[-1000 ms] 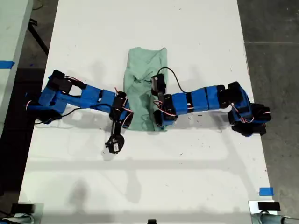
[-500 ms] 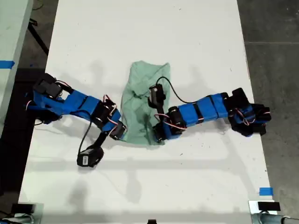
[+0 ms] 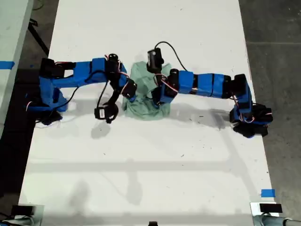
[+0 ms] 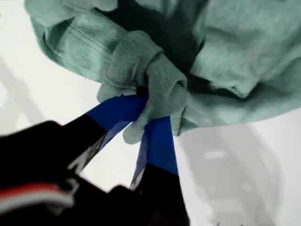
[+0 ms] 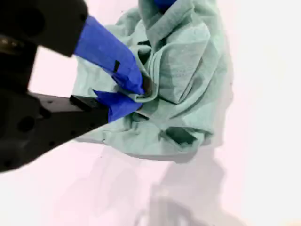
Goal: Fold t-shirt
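1. One t-shirt [image 3: 142, 109]: small, pale mint-green, soft heathered fabric. It lies bunched and crumpled on the white flat counter [image 3: 150, 160], around the middle of the counter's width and in the upper half of the exterior view.
2. Two blue-and-black robot arms in the exterior view. One arm [image 3: 80, 77] reaches in from the exterior view's left, the other arm [image 3: 207, 84] from its right. Both ends meet at the t-shirt. The wrist views do not settle which arm is which.
3. My first gripper [image 4: 146, 113]: blue-tipped jaws nearly closed, pinching a gathered wad of the t-shirt's hemmed edge. The rest of the cloth hangs in loose folds just beyond the jaws, with white counter showing past it.
4. My second gripper [image 5: 137, 95]: blue-tipped jaws narrow, clamped on a fold of the t-shirt further in from the edge, with cloth on either side of the jaws. The fabric around the pinch is rumpled into several ridges.
5. One small patch of blue tape [image 3: 268, 193] on the counter near the exterior view's lower right corner, well apart from the t-shirt.
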{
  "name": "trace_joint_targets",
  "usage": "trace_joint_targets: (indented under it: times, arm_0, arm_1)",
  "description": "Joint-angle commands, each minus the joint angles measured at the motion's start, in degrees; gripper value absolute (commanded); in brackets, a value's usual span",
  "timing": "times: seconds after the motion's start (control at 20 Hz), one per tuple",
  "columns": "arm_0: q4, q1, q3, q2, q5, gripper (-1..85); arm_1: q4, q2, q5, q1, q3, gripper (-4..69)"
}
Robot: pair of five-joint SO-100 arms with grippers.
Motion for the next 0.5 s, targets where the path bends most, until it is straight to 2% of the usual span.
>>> trace_joint_targets:
  times: [0.0, 0.25, 0.45]
  arm_0:
    - [-2.64, -11.43, -2.9, 1.85, 5.71, -0.1]
    - [-8.79, -21.62, -3.96, 3.16, 9.49, -0.1]
    - [-13.71, -22.94, -4.48, -0.35, 12.48, -0.1]
  arm_1:
    - [-1.67, 5.98, -6.33, 7.29, -4.31, -1.2]
    - [-4.92, 7.21, -11.6, 17.4, -4.39, -1.2]
    - [-7.47, 5.19, -12.92, 22.41, -4.04, -1.2]
